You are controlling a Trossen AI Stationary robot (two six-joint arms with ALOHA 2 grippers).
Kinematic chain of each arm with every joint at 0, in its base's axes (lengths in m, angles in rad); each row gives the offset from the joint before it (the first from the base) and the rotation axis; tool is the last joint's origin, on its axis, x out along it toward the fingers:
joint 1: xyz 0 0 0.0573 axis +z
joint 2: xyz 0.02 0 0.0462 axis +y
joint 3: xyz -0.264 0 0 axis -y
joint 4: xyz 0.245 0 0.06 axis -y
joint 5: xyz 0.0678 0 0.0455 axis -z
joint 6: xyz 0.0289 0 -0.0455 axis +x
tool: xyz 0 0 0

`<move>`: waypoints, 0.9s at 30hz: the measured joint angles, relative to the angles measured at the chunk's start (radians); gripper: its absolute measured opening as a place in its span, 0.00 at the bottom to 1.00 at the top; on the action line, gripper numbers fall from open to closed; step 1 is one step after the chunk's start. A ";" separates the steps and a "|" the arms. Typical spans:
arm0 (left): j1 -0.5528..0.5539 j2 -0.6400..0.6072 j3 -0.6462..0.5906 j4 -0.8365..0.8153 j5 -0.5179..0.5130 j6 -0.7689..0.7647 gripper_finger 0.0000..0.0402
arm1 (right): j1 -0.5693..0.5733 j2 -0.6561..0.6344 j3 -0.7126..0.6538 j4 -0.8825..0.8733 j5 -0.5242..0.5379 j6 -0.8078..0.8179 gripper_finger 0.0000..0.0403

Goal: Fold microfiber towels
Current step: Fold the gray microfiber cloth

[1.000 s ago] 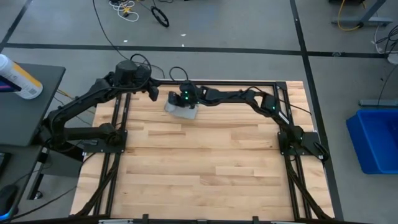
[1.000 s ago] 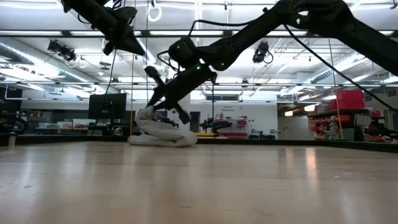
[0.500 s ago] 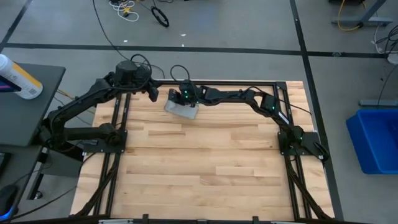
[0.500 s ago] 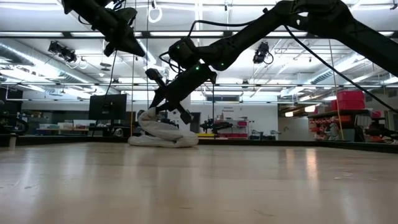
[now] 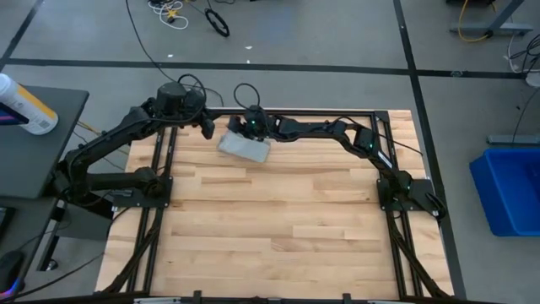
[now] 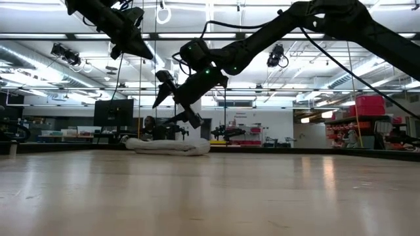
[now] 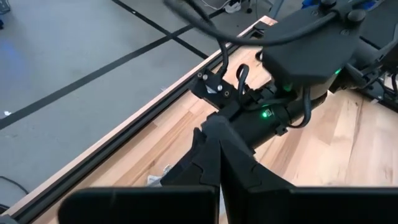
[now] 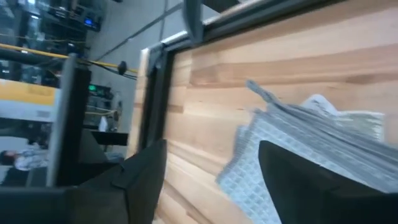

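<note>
Right gripper (image 6: 172, 99) has let go now: its fingers are spread wide and hang just above the towel (image 5: 245, 147), not touching it as far as the low view shows. A second ago those same fingers were pinched on a bunched-up peak of the cloth, holding it up in a lump. That peak has dropped, so the towel (image 6: 167, 145) lies as a low, flat folded bundle on the table (image 5: 278, 219).

Going big to small:

- Table: butcher-block top inside a black frame. The towel sits at its far edge, left of centre in the overhead view, just in front of the back rail.
- Right arm: stretched all the way across from its base on the right side, with the gripper over the towel's far end. It has lifted a little since the earlier frames.
- Left arm: parked near the far-left corner, its gripper (image 5: 206, 127) up off the table and a bit to the left of the towel, fingers pressed together and holding nothing. It hasn't moved.
- Towel: pale grey, with a waffle-like weave visible in the right wrist view (image 8: 298, 149), layered edges showing, one corner poking out.

Containers: a blue bin (image 5: 510, 190) stands on the floor, well off to the table's right, and I can't tell what is in it.
</note>
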 joint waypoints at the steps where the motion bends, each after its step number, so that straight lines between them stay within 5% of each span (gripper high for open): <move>1: 0.000 0.000 0.000 -0.001 0.000 0.000 0.00 | -0.002 0.000 0.000 0.017 -0.002 0.000 0.66; 6: 0.000 0.000 0.000 -0.051 -0.010 0.024 0.00 | -0.004 -0.035 0.000 -0.010 -0.006 0.000 0.62; 13: 0.000 0.042 0.001 -0.176 -0.040 0.097 0.00 | 0.017 -0.125 0.002 -0.309 0.071 -0.058 0.54; 27: 0.051 0.362 0.001 -0.276 -0.086 0.292 0.01 | 0.118 -0.222 0.000 -0.845 0.129 -0.052 0.56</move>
